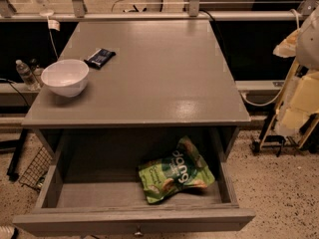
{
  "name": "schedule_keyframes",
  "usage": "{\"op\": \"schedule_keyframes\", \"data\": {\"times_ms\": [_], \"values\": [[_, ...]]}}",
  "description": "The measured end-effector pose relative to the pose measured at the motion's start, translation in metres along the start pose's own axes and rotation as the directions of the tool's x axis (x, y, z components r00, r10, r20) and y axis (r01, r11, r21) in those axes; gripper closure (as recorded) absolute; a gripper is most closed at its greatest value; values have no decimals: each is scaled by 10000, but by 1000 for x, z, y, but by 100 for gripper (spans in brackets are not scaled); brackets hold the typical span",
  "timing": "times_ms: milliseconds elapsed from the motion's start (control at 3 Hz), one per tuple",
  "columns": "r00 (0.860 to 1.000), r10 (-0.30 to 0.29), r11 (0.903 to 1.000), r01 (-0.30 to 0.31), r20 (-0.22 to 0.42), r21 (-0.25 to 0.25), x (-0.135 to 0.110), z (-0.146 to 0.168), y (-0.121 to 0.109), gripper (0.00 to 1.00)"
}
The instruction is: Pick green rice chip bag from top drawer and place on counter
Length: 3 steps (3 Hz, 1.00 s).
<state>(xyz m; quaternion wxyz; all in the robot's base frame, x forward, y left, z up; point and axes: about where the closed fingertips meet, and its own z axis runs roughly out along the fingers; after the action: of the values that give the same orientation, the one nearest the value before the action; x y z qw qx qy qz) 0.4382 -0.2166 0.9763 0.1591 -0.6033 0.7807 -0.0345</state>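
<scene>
The green rice chip bag lies flat in the open top drawer, right of its middle and towards the front, with its white lettering facing up. The drawer is pulled far out, and its small round knob is at the bottom edge of the view. The counter is the grey table top above it. My gripper is at the far right edge, level with the counter's right side. It is off the table, far above and to the right of the bag, and holds nothing that I can see.
A white bowl stands on the counter's left front. A small dark flat packet lies behind it. A water bottle stands left of the table. A yellowish stand is on the floor at the right.
</scene>
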Motion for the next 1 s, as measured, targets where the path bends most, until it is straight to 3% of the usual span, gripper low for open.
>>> {"op": "schedule_keyframes", "data": {"times_ms": [333,667,1000], "values": [[10000,0,10000,0,1,2,0,0,0,0],[9954,698,9975,-693,657,-108,-6,21,32,0],[9883,1161,9927,-1120,992,-455,-17,63,74,0]]}}
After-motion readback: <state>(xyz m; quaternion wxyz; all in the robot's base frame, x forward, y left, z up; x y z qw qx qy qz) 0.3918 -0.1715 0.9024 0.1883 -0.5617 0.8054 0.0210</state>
